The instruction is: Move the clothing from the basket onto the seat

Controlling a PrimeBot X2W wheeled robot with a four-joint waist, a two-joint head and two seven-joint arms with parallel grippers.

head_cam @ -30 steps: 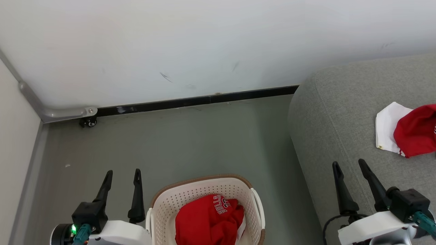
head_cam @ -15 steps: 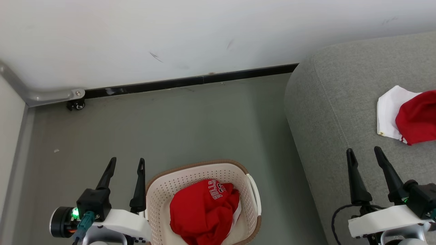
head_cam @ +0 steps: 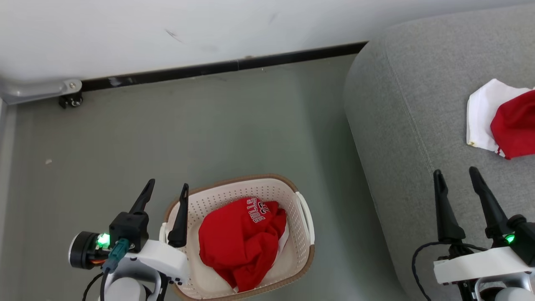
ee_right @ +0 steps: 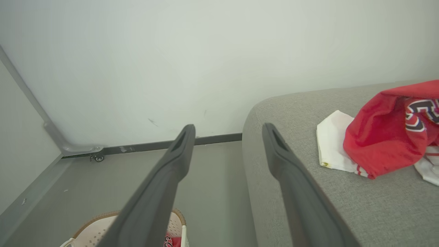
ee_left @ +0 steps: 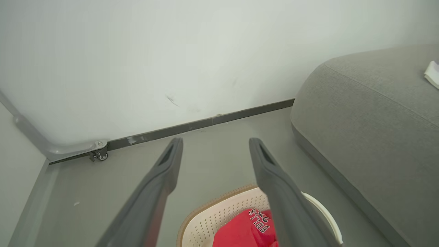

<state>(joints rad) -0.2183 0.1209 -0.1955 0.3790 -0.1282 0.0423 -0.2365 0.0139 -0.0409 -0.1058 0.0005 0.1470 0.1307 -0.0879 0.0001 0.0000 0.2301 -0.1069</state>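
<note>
One bundle of clothing point(head_cam: 514, 125), red over white, lies on the seat point(head_cam: 401, 125) at the right edge of the head view, so part of the transfer is judged complete. One red jersey point(head_cam: 240, 242) with "BULLS" lettering lies crumpled inside the basket point(head_cam: 234, 190). The basket stands on the floor point(head_cam: 209, 133) at the lower centre of the frame, near the seat but apart from it. Whether further items lie beneath the jersey cannot be determined.

The left gripper point(head_cam: 167, 183) sits at the lower left, at the basket's left rim, fingers apart and holding nothing. The right gripper point(head_cam: 455, 170) sits at the lower right, over the seat and near the deposited bundle, fingers likewise apart and empty.

Outstanding work, as judged: grasp the jersey, lift it clear of the basket, and place it on the seat.
</note>
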